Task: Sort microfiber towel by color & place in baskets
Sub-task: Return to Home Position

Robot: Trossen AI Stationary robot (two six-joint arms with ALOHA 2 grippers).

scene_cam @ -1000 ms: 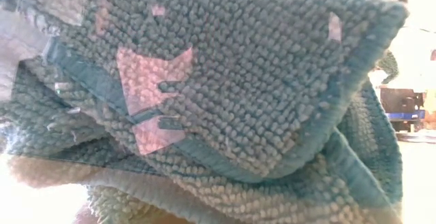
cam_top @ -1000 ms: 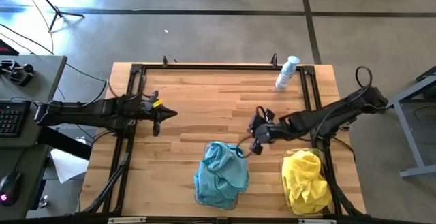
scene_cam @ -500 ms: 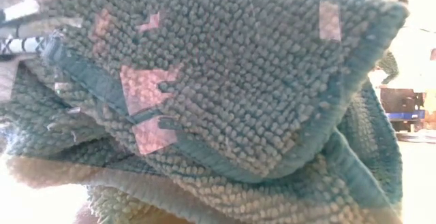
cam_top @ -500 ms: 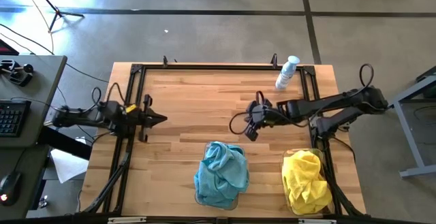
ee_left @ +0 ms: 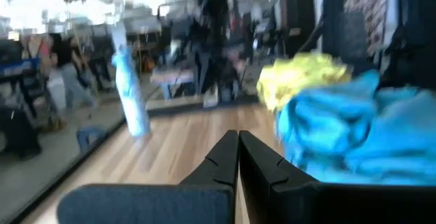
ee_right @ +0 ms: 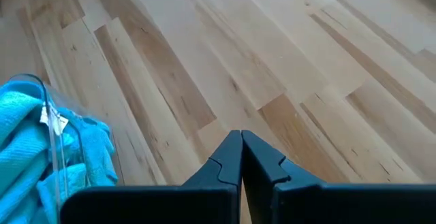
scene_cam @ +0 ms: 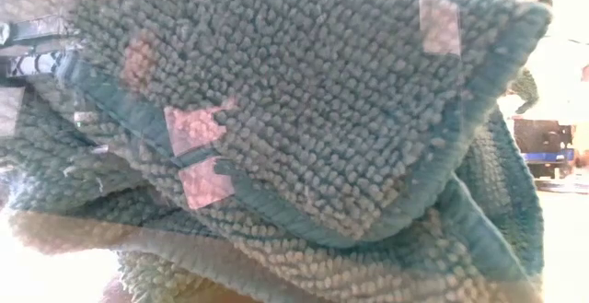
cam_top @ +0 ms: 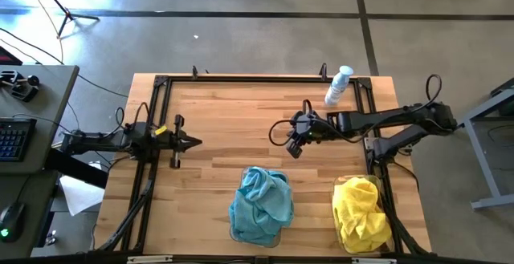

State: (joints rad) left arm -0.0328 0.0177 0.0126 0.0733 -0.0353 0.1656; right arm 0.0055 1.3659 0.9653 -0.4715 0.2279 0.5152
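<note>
A light wooden table [cam_top: 241,111] is seen from above, with two clear plastic rectangular bins set at its near edge. A heap of teal-blue microfiber towels [cam_top: 261,204] is piled in the left bin [ee_right: 46,105], rising above its rim, and a heap of bright yellow microfiber towels [cam_top: 361,212] is piled in the right bin [cam_top: 359,252] at the near right corner. The two bins are set apart, with bare wood between them. The low view is filled almost wholly by the looped teal-blue cloth, which lies close against that camera. A white and blue spray bottle [cam_top: 338,86] is placed upright near the far right corner, well apart from both bins. The left gripper [cam_top: 193,142] is held over the left side of the table, pointed toward the middle, its two dark fingers [ee_left: 221,159] pressed together with nothing between them. The right gripper [cam_top: 292,148] is held over the middle of the table, beyond the left bin and apart from it, its fingers [ee_right: 225,159] likewise closed on nothing, above bare boards.
</note>
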